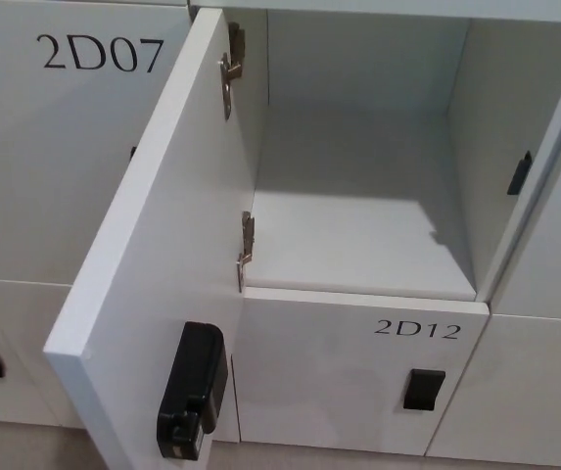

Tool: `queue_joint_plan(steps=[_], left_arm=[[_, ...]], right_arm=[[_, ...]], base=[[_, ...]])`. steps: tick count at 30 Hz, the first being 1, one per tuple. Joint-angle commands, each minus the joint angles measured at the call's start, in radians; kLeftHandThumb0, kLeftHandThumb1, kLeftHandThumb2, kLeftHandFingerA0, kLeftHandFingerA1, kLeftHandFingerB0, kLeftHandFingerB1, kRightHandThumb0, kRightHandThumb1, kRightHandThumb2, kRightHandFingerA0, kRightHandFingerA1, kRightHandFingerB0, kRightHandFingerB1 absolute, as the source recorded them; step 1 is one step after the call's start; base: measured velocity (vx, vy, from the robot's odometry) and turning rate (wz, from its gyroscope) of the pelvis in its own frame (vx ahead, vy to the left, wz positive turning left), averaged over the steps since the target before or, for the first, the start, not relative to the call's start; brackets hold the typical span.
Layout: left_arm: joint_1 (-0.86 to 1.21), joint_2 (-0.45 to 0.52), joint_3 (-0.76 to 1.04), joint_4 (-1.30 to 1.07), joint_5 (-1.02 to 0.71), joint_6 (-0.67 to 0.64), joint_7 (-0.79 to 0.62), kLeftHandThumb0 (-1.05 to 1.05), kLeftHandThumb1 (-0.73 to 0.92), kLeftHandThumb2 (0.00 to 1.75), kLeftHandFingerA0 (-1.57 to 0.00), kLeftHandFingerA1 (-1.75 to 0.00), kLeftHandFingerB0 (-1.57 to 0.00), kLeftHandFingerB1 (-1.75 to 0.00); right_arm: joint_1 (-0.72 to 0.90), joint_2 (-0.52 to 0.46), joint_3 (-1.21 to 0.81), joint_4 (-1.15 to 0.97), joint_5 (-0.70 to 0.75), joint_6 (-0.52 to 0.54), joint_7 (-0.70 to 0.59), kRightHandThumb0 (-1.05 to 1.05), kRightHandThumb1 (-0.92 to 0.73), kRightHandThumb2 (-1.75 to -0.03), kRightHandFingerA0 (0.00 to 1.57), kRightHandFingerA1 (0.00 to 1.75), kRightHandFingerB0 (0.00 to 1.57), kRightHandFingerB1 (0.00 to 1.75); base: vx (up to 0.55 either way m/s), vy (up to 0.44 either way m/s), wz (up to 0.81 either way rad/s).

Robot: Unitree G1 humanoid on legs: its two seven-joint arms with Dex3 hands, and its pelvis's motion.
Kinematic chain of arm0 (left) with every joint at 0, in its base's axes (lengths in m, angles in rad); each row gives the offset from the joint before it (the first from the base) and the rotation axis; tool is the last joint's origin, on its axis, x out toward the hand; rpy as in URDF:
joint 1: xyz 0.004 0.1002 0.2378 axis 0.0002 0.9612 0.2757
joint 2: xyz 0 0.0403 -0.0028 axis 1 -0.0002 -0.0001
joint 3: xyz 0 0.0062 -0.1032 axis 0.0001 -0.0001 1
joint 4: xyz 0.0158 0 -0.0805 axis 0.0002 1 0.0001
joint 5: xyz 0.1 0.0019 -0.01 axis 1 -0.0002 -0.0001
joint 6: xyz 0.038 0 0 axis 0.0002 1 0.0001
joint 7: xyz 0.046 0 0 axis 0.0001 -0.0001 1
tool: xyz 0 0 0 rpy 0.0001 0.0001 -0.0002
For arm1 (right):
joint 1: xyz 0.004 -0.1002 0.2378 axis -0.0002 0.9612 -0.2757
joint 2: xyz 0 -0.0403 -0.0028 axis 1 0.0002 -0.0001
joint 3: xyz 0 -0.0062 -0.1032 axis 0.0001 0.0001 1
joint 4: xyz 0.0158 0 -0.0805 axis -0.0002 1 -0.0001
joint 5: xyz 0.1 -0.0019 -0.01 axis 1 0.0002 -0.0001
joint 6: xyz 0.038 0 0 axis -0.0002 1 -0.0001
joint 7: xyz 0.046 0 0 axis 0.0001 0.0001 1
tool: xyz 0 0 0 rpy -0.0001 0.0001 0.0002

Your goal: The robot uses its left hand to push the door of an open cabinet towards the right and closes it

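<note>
Neither hand shows, so their fingers cannot be told, and the door stands swung wide off the left edge of the empty cabinet (closing unstarted, I judge): next, the left hand must reach its outer face.

This looks like a locker room or staff storage area, lined with a bank of plain white lockers. The doors carry printed codes such as 2D07 and 2D12, each with a small black latch, and one open door shows a bare compartment.
</note>
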Motion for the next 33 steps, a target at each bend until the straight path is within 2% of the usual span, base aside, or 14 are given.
queue_joint_plan(steps=[1, 3, 4, 13, 26, 27, 28, 30, 31, 33], left_arm=[[-0.01, 0.022, -0.008, 0.03, 0.01, -0.071, 0.011, -0.67, 0.92, 0.75, -0.34, -0.38, -0.23, -0.32], [-0.024, 0.022, -0.007, 0.037, 0.008, -0.072, 0.008, -0.66, 0.92, 0.75, -0.33, -0.38, -0.23, -0.32], [-0.029, 0.021, -0.003, 0.042, 0.003, -0.082, 0.003, -0.65, 0.92, 0.74, -0.33, -0.38, -0.23, -0.32], [-0.001, 0.014, -0.02, 0.062, 0.017, -0.101, 0.023, -0.66, 0.92, 0.74, -0.36, -0.38, -0.25, -0.32], [0.051, 0.006, 0.0, 0.061, -0.003, -0.114, 0.036, -0.64, 0.92, 0.71, -0.32, -0.34, -0.23, -0.29], [0.053, 0.0, 0.021, 0.057, -0.026, -0.136, 0.038, -0.69, 0.81, 1.03, -0.27, -0.47, -0.19, -0.42], [0.053, -0.002, 0.027, 0.055, -0.031, -0.142, 0.039, -0.69, 0.81, 1.03, -0.27, -0.47, -0.19, -0.42], [0.042, -0.007, 0.055, 0.046, -0.057, -0.178, 0.032, -0.67, 0.82, 1.03, -0.27, -0.46, -0.19, -0.42], [0.032, -0.011, 0.073, 0.042, -0.065, -0.201, 0.043, -0.69, 0.91, 0.74, -0.41, -0.39, -0.28, -0.33], [-0.01, -0.008, 0.076, 0.026, -0.047, -0.237, 0.089, -0.7, 0.92, 0.74, -0.4, -0.39, -0.27, -0.33]], right_arm=[[-0.008, -0.019, -0.012, 0.029, 0.005, -0.063, -0.012, -0.5, -0.62, -0.95, 0.39, 0.55, 0.34, 0.51], [-0.02, -0.02, -0.01, 0.033, 0.0, -0.058, -0.022, -0.52, -0.62, -0.95, 0.39, 0.55, 0.32, 0.5], [-0.027, -0.018, -0.01, 0.035, -0.002, -0.05, -0.041, -0.52, -0.68, -0.97, 0.36, 0.53, 0.28, 0.48], [0.003, -0.012, -0.042, 0.044, 0.016, -0.062, -0.068, -0.54, -0.67, -0.99, 0.32, 0.53, 0.2, 0.46], [0.043, -0.017, -0.02, 0.053, -0.011, -0.053, -0.065, -0.55, -0.68, -0.98, 0.35, 0.53, 0.25, 0.46], [0.044, -0.017, -0.016, 0.051, -0.015, -0.053, -0.065, -0.53, -0.68, -0.99, 0.36, 0.53, 0.25, 0.47], [0.044, -0.017, -0.014, 0.051, -0.015, -0.053, -0.065, -0.53, -0.68, -0.99, 0.36, 0.53, 0.25, 0.47], [0.041, -0.019, -0.004, 0.051, -0.024, -0.049, -0.071, -0.52, -0.69, -0.99, 0.36, 0.53, 0.26, 0.47], [0.039, -0.019, 0.002, 0.05, -0.027, -0.046, -0.072, -0.54, -0.69, -0.99, 0.36, 0.53, 0.26, 0.47], [0.041, -0.017, -0.003, 0.051, -0.016, -0.044, -0.06, -0.53, -0.69, -0.98, 0.34, 0.52, 0.24, 0.46]], base=[[0.0, 0.0, 0.0], [0.0, 0.0, 0.0], [0.0, 0.0, 0.0], [0.0, 0.0, 0.0], [0.0, 0.0, 0.0], [0.0, 0.0, 0.0], [0.0, 0.0, 0.0], [0.0, 0.0, 0.0], [0.0, 0.0, 0.0], [0.0, 0.0, 0.0]])
